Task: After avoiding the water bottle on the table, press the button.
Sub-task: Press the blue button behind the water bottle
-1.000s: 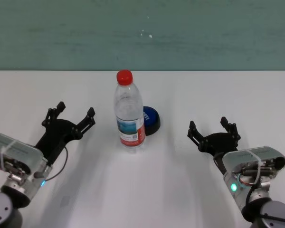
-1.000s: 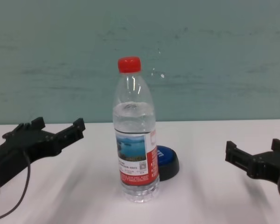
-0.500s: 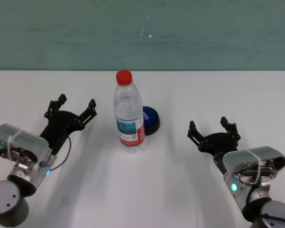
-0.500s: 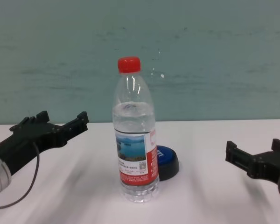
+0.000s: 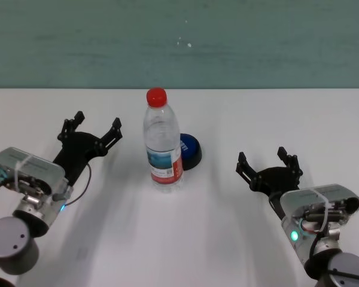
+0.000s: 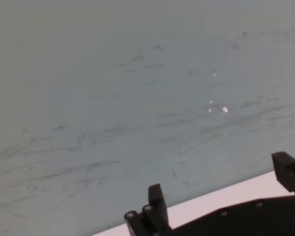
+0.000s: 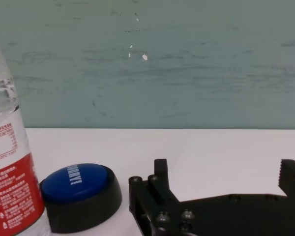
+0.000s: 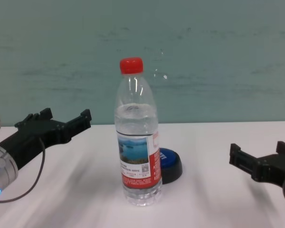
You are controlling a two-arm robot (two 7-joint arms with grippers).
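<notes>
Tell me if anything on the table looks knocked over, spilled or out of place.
Nothing stands out. The water bottle stands upright with its cap on, right in front of the button on the dry table. The left pincer and right pincer are open, clear of both.

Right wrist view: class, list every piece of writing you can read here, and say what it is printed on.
Button: white lettering on the blue dome, too small to read with certainty.
Water bottle: white print on the red band of the label, too small and blurred to read.
The white part of the label also carries small red print.
</notes>
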